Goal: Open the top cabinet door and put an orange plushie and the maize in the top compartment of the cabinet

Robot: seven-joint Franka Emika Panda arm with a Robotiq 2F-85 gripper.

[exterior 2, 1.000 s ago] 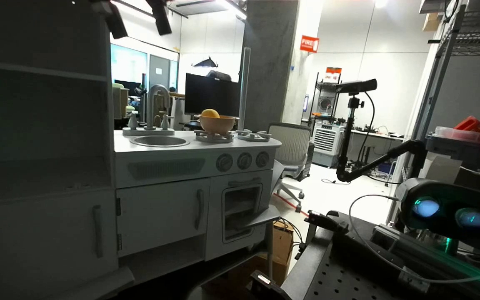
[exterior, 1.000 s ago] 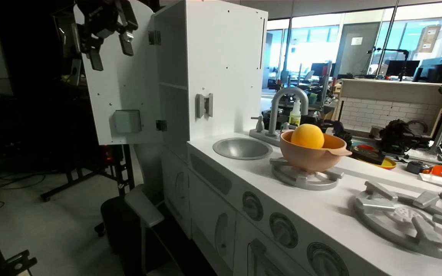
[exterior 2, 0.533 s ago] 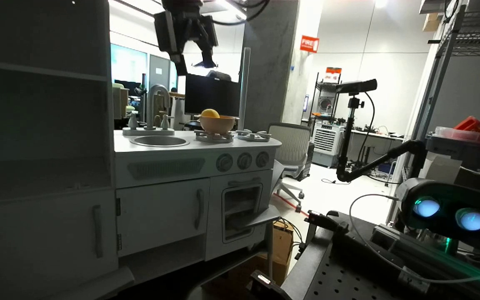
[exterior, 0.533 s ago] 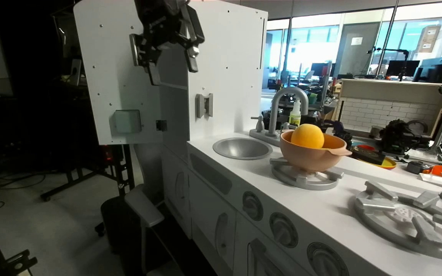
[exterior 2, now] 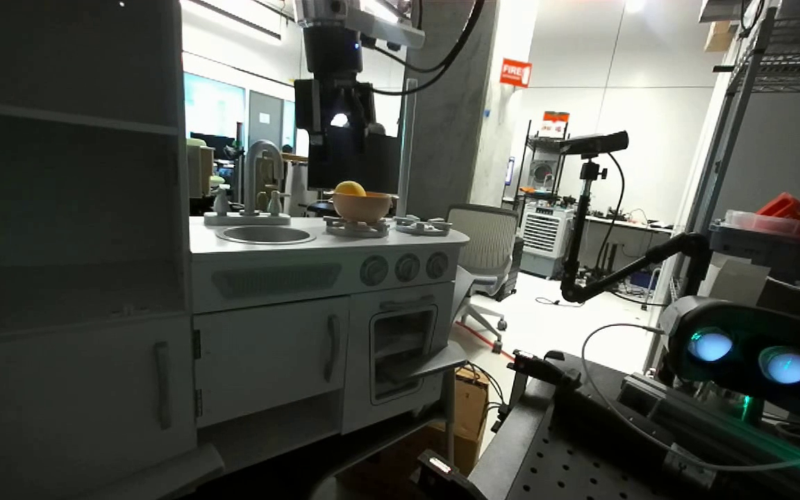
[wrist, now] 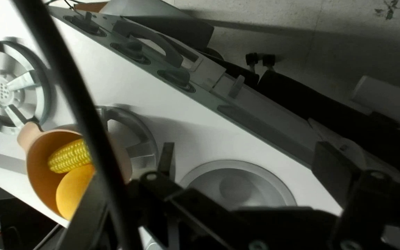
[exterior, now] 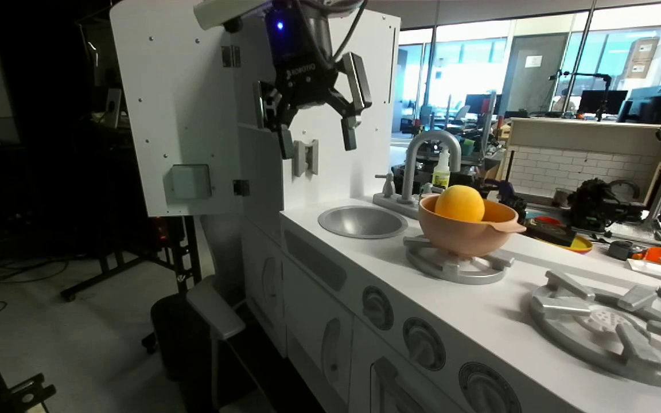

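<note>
In an exterior view, the top cabinet door [exterior: 184, 132] stands swung open, and a bowl [exterior: 451, 234] on a burner [exterior: 463, 277] holds the orange plushie [exterior: 460, 203]; the claw [exterior: 318, 141], spread wide, hangs above the counter [exterior: 379, 256], apart from the bowl. The shadowed top compartment [exterior 2: 80, 191], crossed by a shelf [exterior 2: 67, 117], shows in an exterior view. In the wrist view, a black cable [wrist: 61, 69] crosses before the bowl, where the maize [wrist: 68, 156] lies beside the orange plushie; the sink [wrist: 238, 189] shows within the claw's broad gap.

In an exterior view, a robot arm [exterior 2: 332, 48] and, toward two o'clock, what is probably a mounted camera [exterior 2: 594, 144] mark a lab.
</note>
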